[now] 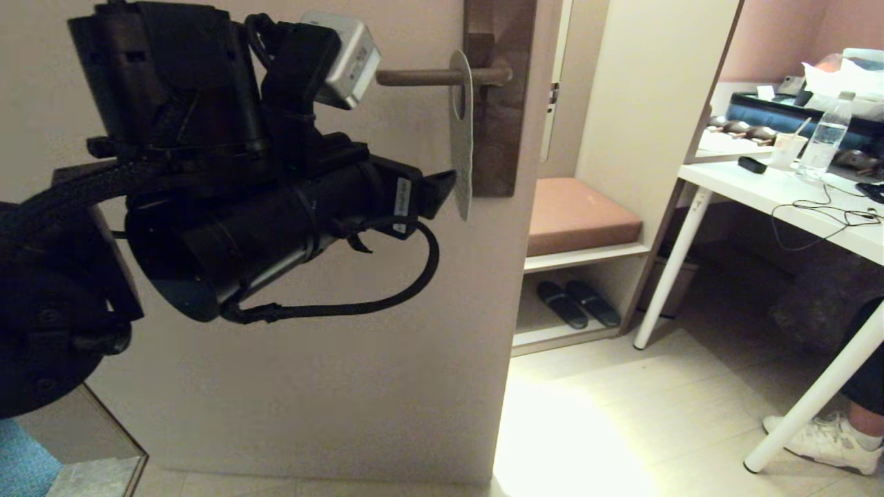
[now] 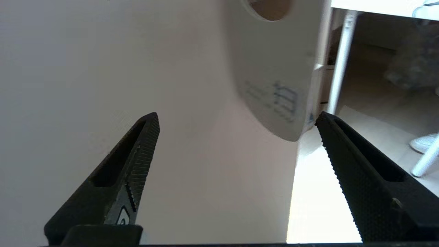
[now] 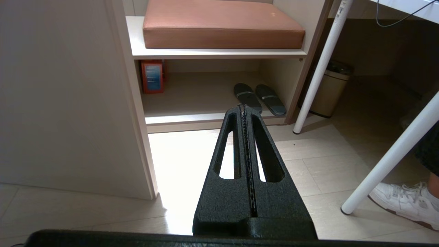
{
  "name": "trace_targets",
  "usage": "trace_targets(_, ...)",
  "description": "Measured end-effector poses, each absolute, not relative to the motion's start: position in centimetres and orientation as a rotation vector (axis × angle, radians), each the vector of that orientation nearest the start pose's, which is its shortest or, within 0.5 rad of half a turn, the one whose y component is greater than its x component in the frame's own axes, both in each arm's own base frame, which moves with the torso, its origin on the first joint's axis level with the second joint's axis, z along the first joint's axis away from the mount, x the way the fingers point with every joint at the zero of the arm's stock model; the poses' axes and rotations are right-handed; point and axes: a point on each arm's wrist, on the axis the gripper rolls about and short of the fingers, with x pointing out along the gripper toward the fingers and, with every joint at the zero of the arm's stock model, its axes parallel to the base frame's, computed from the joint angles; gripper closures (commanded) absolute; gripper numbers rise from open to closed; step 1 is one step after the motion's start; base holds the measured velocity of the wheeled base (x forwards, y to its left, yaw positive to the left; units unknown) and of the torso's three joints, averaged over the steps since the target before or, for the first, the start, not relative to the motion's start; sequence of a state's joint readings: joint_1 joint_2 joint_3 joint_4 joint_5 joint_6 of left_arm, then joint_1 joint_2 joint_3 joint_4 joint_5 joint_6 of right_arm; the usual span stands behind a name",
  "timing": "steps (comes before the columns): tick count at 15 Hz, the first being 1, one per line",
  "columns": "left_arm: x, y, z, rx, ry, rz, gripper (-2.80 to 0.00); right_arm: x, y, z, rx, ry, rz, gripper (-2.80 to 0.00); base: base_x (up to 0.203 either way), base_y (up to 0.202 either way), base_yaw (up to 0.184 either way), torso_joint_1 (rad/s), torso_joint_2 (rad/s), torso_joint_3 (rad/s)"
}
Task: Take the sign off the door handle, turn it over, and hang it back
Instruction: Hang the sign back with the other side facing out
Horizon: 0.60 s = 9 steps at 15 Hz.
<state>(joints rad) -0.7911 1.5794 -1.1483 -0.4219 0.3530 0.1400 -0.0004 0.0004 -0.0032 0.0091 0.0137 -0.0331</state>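
Observation:
The sign [image 1: 461, 138] hangs by its oval hole on the door handle [image 1: 421, 77], a dark lever on a tall brown backplate [image 1: 498, 103]. In the head view it shows edge-on. My left gripper [image 1: 445, 186] is open, its tips just short of the sign's lower end. In the left wrist view the sign [image 2: 274, 68] shows a pale grey-white face with blurred print; its lower end lies just beyond my open left gripper [image 2: 236, 116], close to one fingertip [image 2: 324, 120]. My right gripper [image 3: 243, 107] is shut and empty, low above the floor.
The pale door [image 1: 331, 386] ends at an edge right of the backplate. Beyond are a bench with a brown cushion [image 1: 580, 214], slippers [image 1: 577, 304] below it, a white desk [image 1: 780, 197] and a person's shoe [image 1: 829, 435].

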Motion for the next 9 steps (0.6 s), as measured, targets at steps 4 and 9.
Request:
trace_targets(4, 20.7, -18.9, 30.1, 0.134, -0.042, -0.417, 0.00, -2.3, 0.0, 7.5, -0.033, 0.006, 0.013, 0.00, 0.000, 0.000, 0.000, 0.000, 0.00, 0.000)
trace_targets(9, 20.7, -18.7, 30.3, 0.130, -0.049, -0.417, 0.00, -2.3, 0.0, 7.5, -0.033, 0.006, 0.013, 0.00, 0.000, 0.000, 0.000, 0.000, 0.00, 0.000)
